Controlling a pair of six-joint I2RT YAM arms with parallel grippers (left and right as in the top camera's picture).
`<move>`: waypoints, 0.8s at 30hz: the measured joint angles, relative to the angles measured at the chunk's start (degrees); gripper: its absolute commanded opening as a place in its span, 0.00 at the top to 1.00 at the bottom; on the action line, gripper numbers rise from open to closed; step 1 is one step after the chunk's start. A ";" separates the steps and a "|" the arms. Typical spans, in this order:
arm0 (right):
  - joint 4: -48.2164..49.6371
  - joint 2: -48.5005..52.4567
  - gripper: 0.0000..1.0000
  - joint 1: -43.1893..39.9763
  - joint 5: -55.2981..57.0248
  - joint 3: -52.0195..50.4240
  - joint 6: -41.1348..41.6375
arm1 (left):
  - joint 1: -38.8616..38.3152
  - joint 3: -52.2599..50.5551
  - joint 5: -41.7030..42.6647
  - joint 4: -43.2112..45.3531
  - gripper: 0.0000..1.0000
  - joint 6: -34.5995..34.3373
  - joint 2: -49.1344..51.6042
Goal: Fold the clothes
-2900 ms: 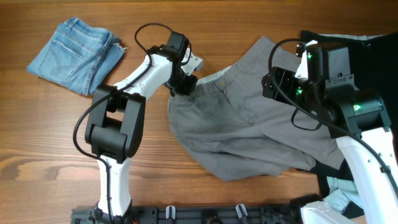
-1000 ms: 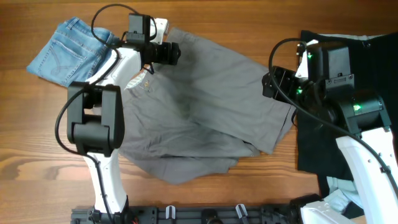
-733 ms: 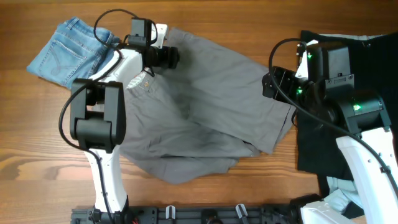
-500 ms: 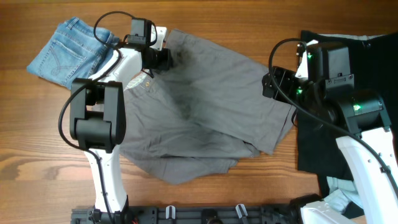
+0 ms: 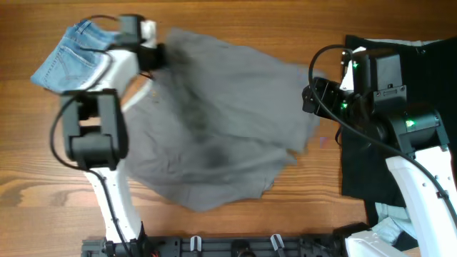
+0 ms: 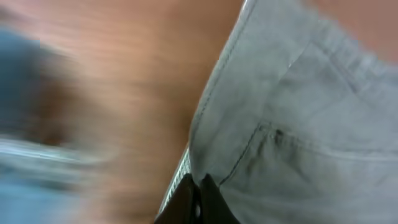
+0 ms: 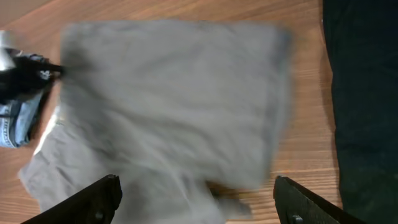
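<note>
The grey shorts [image 5: 214, 114] lie spread and blurred with motion across the middle of the table. My left gripper [image 5: 158, 56] is shut on their upper left edge, next to the denim shorts. In the left wrist view the closed fingertips [image 6: 196, 196] pinch the grey fabric [image 6: 298, 124] at a seam. My right gripper [image 5: 314, 98] is open and empty, held above the shorts' right edge. In the right wrist view its fingers [image 7: 196, 199] are wide apart over the grey shorts [image 7: 168, 106].
Blue denim shorts [image 5: 71, 61] lie at the far left corner. A large black garment [image 5: 400, 107] lies on the right side under the right arm and shows in the right wrist view [image 7: 364, 106]. Bare wooden table [image 5: 235, 21].
My left gripper has pulled the grey shorts to the left, toward the denim shorts; the cloth's right edge has slid left. The right arm has not moved.
</note>
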 measured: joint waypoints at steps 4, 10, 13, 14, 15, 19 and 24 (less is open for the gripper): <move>-0.07 0.00 0.15 0.00 0.33 0.00 -0.02 | 7.32 5.31 3.21 -0.09 0.33 -3.10 0.20; 0.00 0.37 0.24 0.00 3.23 0.00 -0.35 | 9.33 7.91 9.90 -0.90 0.29 -4.72 -0.94; 1.53 2.27 0.31 0.00 4.57 0.00 -0.31 | 8.50 7.89 12.39 -2.08 0.29 -4.76 -2.47; 2.54 3.63 0.33 0.00 4.98 0.00 -0.37 | 8.24 7.89 13.09 -2.86 0.29 -4.76 -3.63; 4.04 5.42 0.37 0.00 5.35 0.00 -0.48 | 8.07 7.87 13.66 -3.91 0.29 -4.74 -5.14; 10.25 13.09 0.45 0.00 5.64 0.00 -0.50 | 8.00 7.89 14.69 -9.94 0.30 -4.20 -14.16; 15.85 24.44 0.44 -0.20 5.60 0.00 -0.59 | 8.11 7.98 15.21 -20.11 0.30 -0.48 -27.76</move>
